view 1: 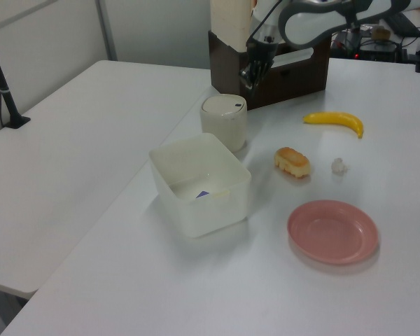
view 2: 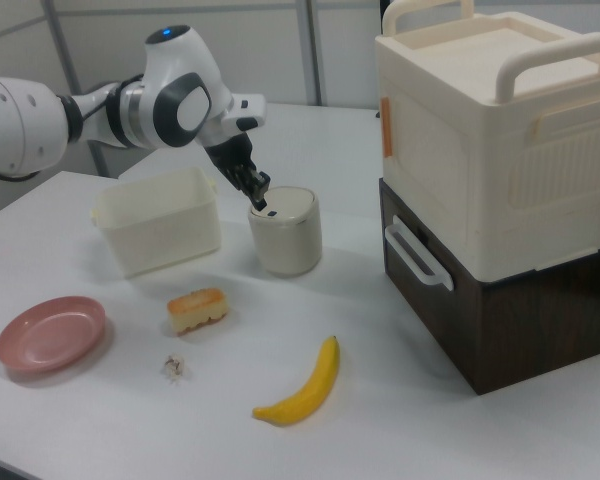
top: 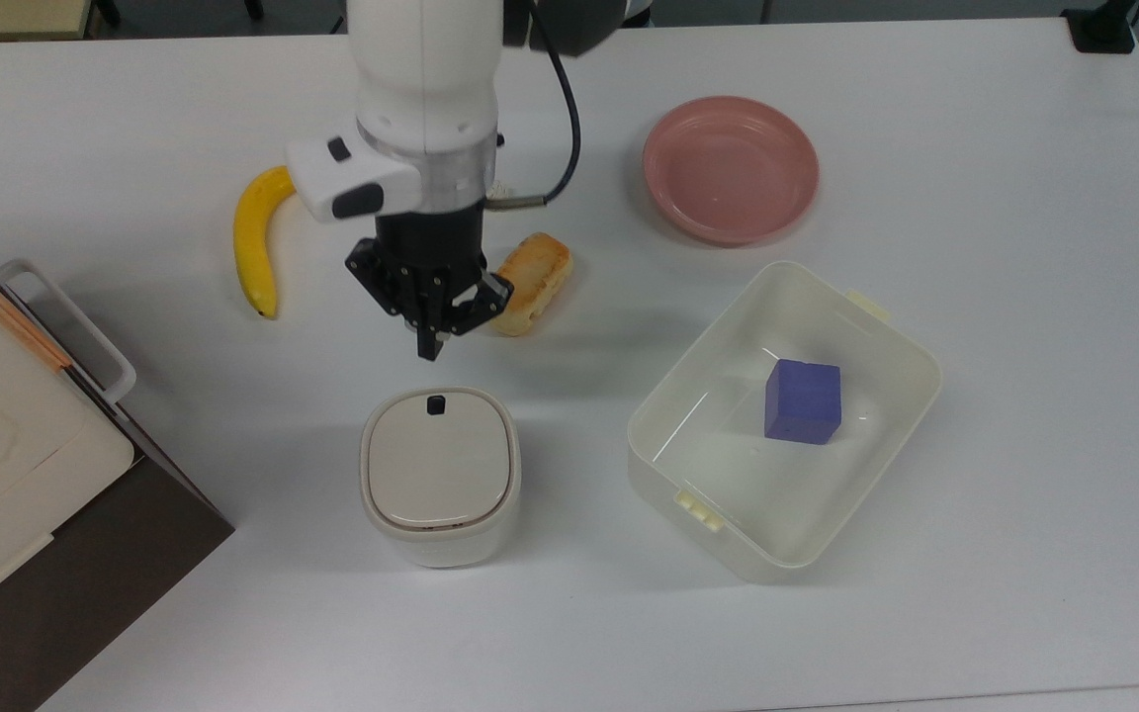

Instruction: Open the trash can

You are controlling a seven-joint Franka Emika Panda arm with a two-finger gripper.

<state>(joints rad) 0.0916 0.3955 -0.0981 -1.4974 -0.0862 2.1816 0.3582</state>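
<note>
The trash can (top: 441, 475) is a small cream-white rounded bin standing on the white table, its beige lid down. A small black button (top: 436, 403) sits at the lid's far edge in the top view. My gripper (top: 428, 348) points down with its fingers shut and nothing in them. Its tip hovers just beyond the button side of the lid in the top view. In the left view the gripper (view 1: 247, 78) hangs above the trash can (view 1: 223, 120). In the right view the gripper (view 2: 260, 200) is close over the front rim of the trash can (view 2: 285, 232).
A banana (top: 255, 237) and a bread roll (top: 535, 277) flank the arm. A pink plate (top: 730, 168) lies farther off. A lidless cream tub (top: 728, 465) holds a blue cube (top: 803, 400). A big white and brown appliance (top: 26, 465) fills the top view's left edge.
</note>
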